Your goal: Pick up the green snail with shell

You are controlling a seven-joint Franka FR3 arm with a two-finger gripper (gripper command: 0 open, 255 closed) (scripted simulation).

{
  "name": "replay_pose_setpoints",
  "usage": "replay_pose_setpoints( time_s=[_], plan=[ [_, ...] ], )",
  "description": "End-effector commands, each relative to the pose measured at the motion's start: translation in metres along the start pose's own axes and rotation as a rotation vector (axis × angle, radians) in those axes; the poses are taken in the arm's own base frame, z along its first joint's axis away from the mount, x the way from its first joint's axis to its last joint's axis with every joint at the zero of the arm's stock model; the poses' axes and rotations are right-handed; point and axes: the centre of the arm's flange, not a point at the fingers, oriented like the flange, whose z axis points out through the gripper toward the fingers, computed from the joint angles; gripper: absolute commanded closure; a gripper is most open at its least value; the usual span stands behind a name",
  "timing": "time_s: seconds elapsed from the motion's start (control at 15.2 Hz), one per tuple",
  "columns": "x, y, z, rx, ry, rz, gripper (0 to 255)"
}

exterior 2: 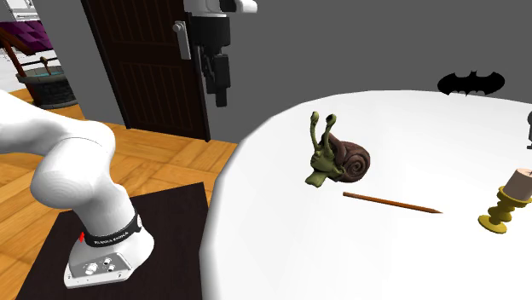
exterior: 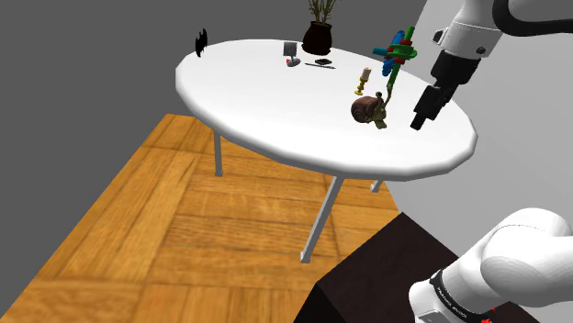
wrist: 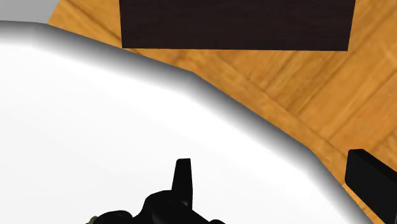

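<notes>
The snail (exterior: 370,110) has an olive-green body with raised eye stalks and a brown spiral shell. It sits upright on the round white table (exterior: 266,101), near the edge closest to the stand. In the second exterior view the snail (exterior 2: 336,158) faces the table's rim. My gripper (exterior: 423,117) hangs above the table to the shoulder view's right of the snail, apart from it. The gripper (exterior 2: 220,92) is well above the table's height, over its near rim. In the wrist view the gripper (wrist: 277,184) stands open over the table's edge (wrist: 210,102), with nothing between its fingers.
A brown pencil (exterior 2: 392,203) and a gold candlestick (exterior 2: 509,201) lie beyond the snail. A colourful toy (exterior: 397,50), a dark potted plant (exterior: 319,32), small items (exterior: 291,53) and a black bat shape (exterior: 201,40) stand farther back. The dark stand (exterior: 376,275) is close by on the wooden floor (exterior: 138,239).
</notes>
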Motion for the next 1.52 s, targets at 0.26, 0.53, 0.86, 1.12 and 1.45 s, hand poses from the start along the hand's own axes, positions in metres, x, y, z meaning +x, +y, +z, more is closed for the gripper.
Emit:
replay_pose_setpoints(
  time_s=[0.26,0.53,0.86,1.12,1.45],
  plan=[
    [0.037,0.027,0.001,-0.026,0.035,0.06,0],
    [0.072,0.057,0.0,-0.053,0.071,0.121,0],
    [0.113,0.097,-0.004,-0.086,0.115,0.196,0],
    [0.143,0.131,-0.009,-0.112,0.151,0.256,0],
    [0.164,0.156,-0.004,-0.131,0.176,0.299,0]
  ],
)
